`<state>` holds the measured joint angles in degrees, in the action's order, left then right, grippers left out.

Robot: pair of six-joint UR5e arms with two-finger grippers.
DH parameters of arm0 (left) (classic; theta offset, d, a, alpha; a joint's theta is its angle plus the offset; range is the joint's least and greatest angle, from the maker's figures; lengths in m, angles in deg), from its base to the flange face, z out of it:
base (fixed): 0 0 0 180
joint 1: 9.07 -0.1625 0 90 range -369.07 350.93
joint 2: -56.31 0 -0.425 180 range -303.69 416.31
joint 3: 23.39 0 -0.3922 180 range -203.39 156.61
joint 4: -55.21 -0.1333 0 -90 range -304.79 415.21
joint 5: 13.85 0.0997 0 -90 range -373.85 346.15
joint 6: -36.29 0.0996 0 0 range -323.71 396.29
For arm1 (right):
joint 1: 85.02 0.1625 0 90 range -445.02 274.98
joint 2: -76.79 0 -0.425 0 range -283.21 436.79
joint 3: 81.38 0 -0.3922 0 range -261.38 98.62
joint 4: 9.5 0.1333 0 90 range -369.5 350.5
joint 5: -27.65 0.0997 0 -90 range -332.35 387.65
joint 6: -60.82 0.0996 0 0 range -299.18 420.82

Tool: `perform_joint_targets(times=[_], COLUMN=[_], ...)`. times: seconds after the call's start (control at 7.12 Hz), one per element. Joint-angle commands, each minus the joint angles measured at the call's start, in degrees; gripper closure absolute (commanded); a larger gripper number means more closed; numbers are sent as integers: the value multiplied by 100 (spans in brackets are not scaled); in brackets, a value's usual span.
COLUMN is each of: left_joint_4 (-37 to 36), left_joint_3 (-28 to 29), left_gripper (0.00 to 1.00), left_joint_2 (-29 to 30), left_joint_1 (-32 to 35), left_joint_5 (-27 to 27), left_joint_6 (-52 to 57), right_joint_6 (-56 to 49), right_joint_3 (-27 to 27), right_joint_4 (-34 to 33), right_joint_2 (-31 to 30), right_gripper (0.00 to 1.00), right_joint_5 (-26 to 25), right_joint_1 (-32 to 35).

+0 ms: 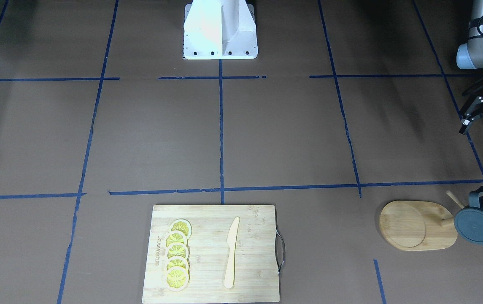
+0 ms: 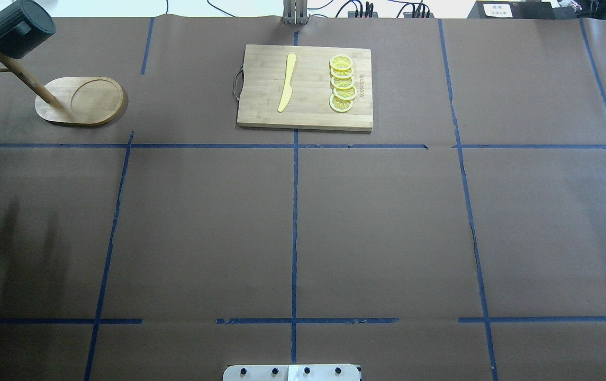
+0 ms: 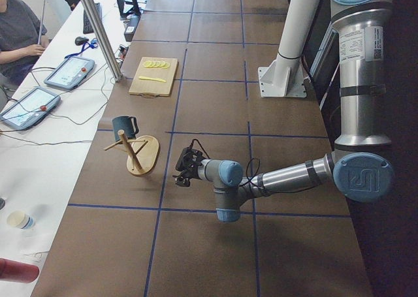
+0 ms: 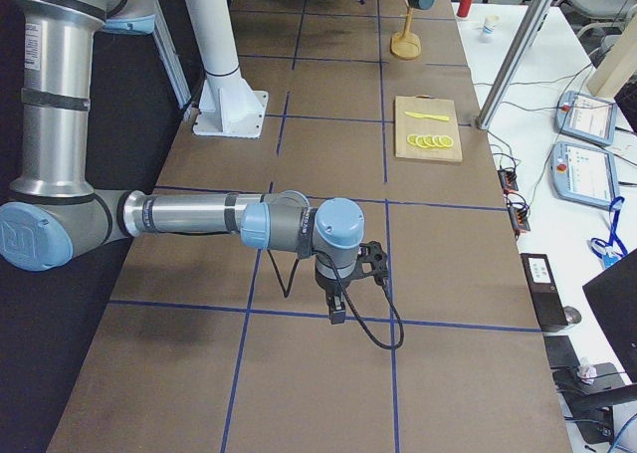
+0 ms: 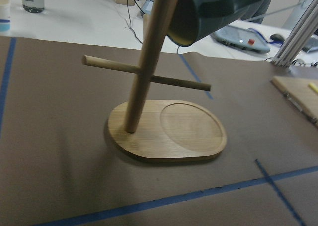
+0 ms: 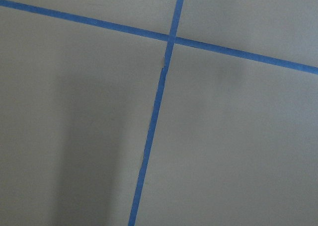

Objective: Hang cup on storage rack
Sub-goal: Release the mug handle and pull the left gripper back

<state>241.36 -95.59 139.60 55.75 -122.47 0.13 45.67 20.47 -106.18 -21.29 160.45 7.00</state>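
Hanging cup (image 1: 481, 221): I see it up on the storage rack (image 1: 414, 226), tipped sideways near the top of the post, off the desk (image 1: 266, 139), with its bottom toward my front camera.
Rack: standing with its oval base flat on the desk's far left corner, as the robot sees it.
Left claw (image 1: 481, 136): fingers spread wide with nothing between them, near the rack on the robot's side but apart from it.
Right claw (image 4: 338, 312): low over the desk, well away; only my side camera shows it, its fingers spread wide.
Cutting board (image 1: 216, 270): at the far edge's middle, carrying a row of lemon slices (image 1: 177, 249) and a pale knife (image 1: 232, 253).
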Motion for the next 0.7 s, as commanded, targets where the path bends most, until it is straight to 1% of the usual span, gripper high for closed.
perform_joint_targets(times=[0.0,0.14,0.28,0.42,0.56], left_joint_4=[-1452,-2295,-3417,-4907,-6384], left_joint_3=[-197,-442,-880,-1528,-2187], left_gripper=[0,0,0,0,0], left_joint_2=[55,91,204,371,503], left_joint_1=[547,897,1223,1531,1690], left_joint_5=[8,34,34,17,8], left_joint_6=[2209,3063,3750,4392,4929], right_joint_6=[2,2,2,2,-6], right_joint_3=[-7,-7,-7,-7,-7], right_joint_4=[0,0,0,0,0], right_joint_2=[-1,-9,-9,-9,-9], right_gripper=[0,0,0,0,0], right_joint_5=[0,0,0,0,-9], right_joint_1=[0,0,0,0,0])
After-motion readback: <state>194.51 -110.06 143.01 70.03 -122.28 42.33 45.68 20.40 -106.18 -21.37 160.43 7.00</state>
